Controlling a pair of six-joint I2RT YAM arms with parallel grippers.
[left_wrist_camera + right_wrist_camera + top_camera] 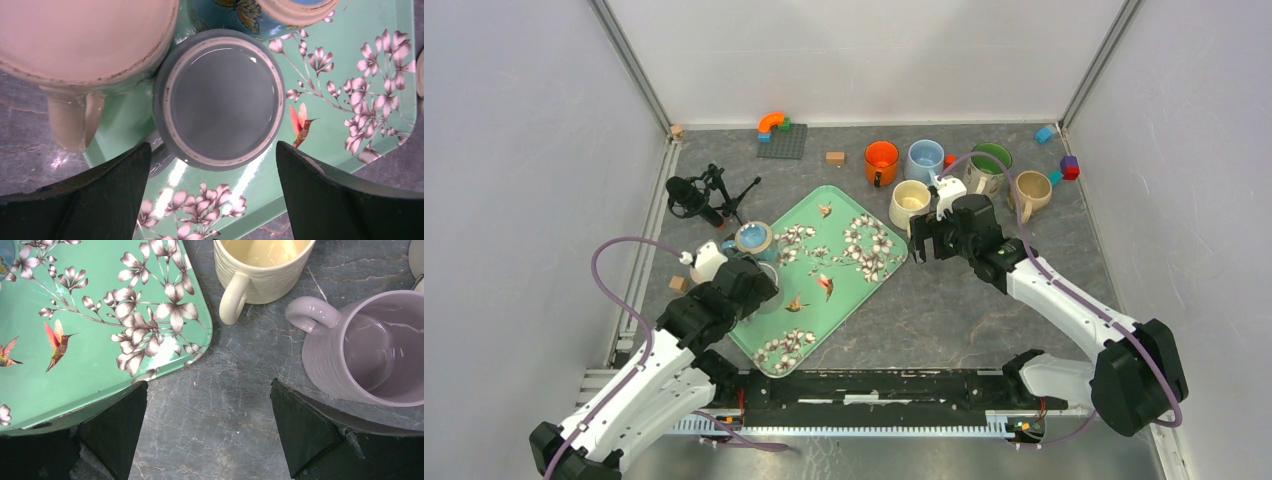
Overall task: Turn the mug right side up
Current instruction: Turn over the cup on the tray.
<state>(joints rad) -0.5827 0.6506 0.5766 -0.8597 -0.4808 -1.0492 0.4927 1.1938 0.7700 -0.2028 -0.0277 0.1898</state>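
**Item: grey-blue glazed ceramic mug** point(218, 100) — upside down, its base with a pale unglazed foot ring facing up. It stands on the mint-green floral tray with hummingbird print point(250, 195), near the tray's left edge. Its handle point(157, 156) points toward the near-left and is partly hidden behind one finger.

**Handling (judged):** rigid and fairly heavy for its size. The glaze is slick, and the mug would chip if dropped or knocked against its neighbours. The wall looks like the best hold: pads on opposite sides, partway down the body and clear of the handle. The handle itself is too cramped to pinch here. Turning it over needs a lift first, as there is little room beside it.

**Left gripper** point(213, 145): jaws spread wide and gripping nothing, poised above the mug with a finger to either side of it.

**Adjoining:** a large cream stoneware mug point(85, 35) is close against the grey one, with its handle out over the table. A blue butterfly-patterned mug point(240, 15) crowds the far side. Whether either one touches the grey mug cannot be told.

**Right gripper** point(209, 382): jaws likewise wide and empty — over the dark marbled table point(225, 405) just off the tray's corner.

**Nearby there:** a lilac ribbed mug point(370, 350) and a cream ribbed mug point(260, 270), both upright.
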